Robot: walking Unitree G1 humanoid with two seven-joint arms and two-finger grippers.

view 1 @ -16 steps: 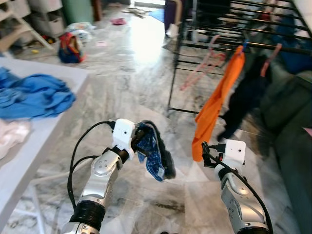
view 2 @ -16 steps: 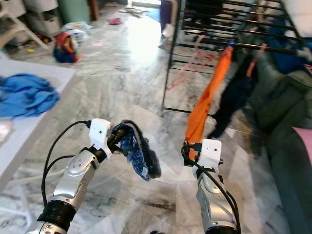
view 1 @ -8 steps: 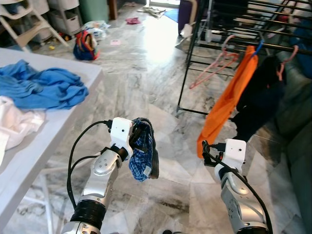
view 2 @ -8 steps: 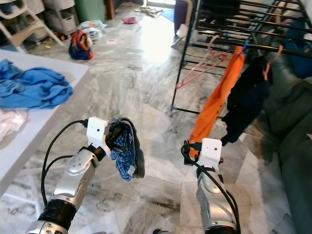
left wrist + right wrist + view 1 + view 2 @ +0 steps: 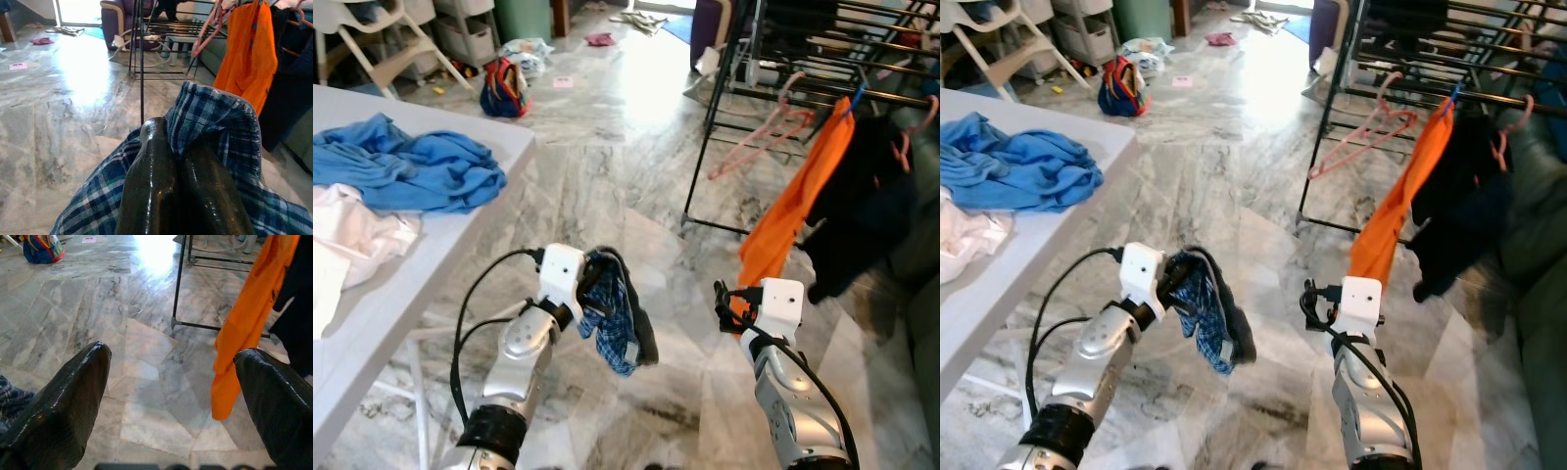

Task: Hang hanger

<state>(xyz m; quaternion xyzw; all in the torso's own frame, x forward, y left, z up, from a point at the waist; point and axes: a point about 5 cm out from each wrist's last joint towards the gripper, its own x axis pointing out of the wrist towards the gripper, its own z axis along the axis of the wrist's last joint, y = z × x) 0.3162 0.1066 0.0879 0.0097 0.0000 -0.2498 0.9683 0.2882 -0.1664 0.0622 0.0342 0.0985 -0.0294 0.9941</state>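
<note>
The left claw is clamped on a blue plaid garment that droops from its tips above the marble floor; the right claw is spread apart and empty, aimed at the floor near the rack. Over the last second the whole view has swung, bringing more of the tabletop with its blue cloth into sight, so the robot has turned or stepped rather than the things moving. The drying rack, with its orange garment and pink hanger, remains well apart ahead-right. No hanger shows within the plaid bundle, so hanging appears not yet begun.
</note>
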